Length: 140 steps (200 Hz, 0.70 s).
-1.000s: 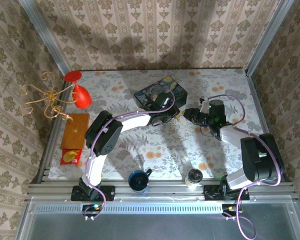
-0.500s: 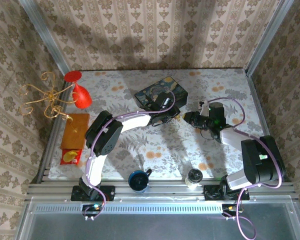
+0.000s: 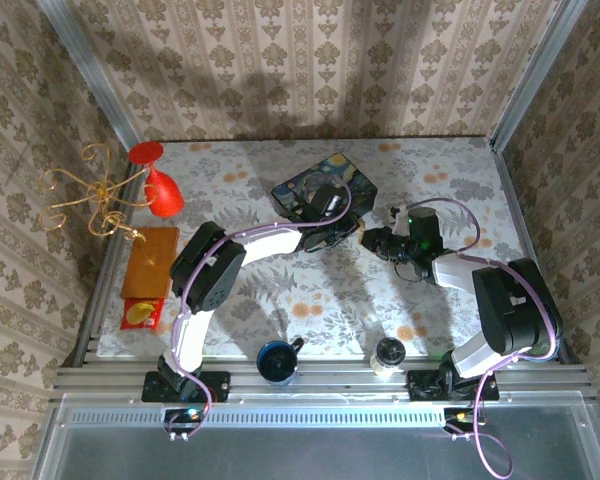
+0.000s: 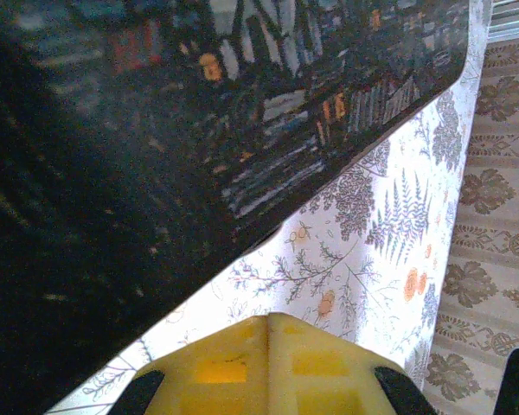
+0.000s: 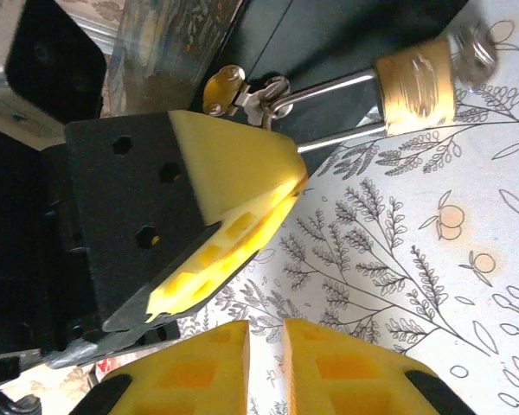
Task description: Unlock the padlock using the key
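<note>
The small brass padlock [image 5: 415, 82] hangs above the flowered cloth beside the dark blue painted box [image 3: 323, 185]. Its thin silvery shackle [image 5: 329, 86] runs through the box's silver clasp [image 5: 242, 91]. A blurred silvery piece [image 5: 472, 45], perhaps the key, sits at the padlock's far end. My left gripper [image 5: 299, 177] is shut, its yellow tip right by the shackle's lower leg, and nothing shows between its fingers [image 4: 242, 363]. The box's side [image 4: 112, 130] looms over it. My right gripper [image 5: 266, 324] stands a short way back from the padlock, its jaws a narrow gap apart over bare cloth.
A red goblet [image 3: 160, 188] and a gold wire stand [image 3: 85, 195] are at the far left, with an orange-brown board [image 3: 148, 260] below them. A blue cup [image 3: 277, 360] and a small jar [image 3: 387, 352] stand at the table's near edge.
My right gripper has moved left and slightly nearer, closing in on the left gripper and the box's corner. The left arm has barely moved.
</note>
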### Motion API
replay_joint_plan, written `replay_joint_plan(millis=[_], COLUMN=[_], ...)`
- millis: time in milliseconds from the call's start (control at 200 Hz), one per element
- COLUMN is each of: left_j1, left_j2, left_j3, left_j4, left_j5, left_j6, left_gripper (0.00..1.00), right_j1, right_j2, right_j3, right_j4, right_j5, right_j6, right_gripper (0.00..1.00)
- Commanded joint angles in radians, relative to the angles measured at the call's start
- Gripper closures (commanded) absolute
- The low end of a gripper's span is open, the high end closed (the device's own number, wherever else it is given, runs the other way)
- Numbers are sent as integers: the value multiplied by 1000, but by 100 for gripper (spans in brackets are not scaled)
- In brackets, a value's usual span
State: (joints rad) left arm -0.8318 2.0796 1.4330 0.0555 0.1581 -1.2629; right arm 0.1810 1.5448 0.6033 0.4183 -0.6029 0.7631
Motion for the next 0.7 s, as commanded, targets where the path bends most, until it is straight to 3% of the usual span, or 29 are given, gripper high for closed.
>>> replay_joint_plan(millis=[0,40,110,200,275,440,585,695], left_j1=[-3,-3,-2,-3,-11,-36,-37,-42], left_j2=[-39,-42,-49,-48,-43,-15,27,48], left_j3=[-14,-23,-40,-35,-20,23,59,79], left_j4=[16,14,13,-4,-14,-35,-25,-31], left_j5=[6,5,-6,-33,-71,-160,-192,-221], left_j6=[3,3,10,26,32,47,42,43], left_gripper=[100,97,75,61,39,33,31,31], right_j1=[-1,-9,-22,-38,-47,-92,-110,-110], right_j2=[-51,-74,-110,-135,-145,-88,16,104], right_j3=[11,25,54,87,100,158,244,314], right_j4=[-54,-112,-209,-298,-333,-412,-440,-427], right_j5=[72,92,130,155,169,175,160,155], right_j6=[-19,-47,-100,-152,-171,-205,-259,-269], right_gripper=[80,80,80,80,79,70,76,86])
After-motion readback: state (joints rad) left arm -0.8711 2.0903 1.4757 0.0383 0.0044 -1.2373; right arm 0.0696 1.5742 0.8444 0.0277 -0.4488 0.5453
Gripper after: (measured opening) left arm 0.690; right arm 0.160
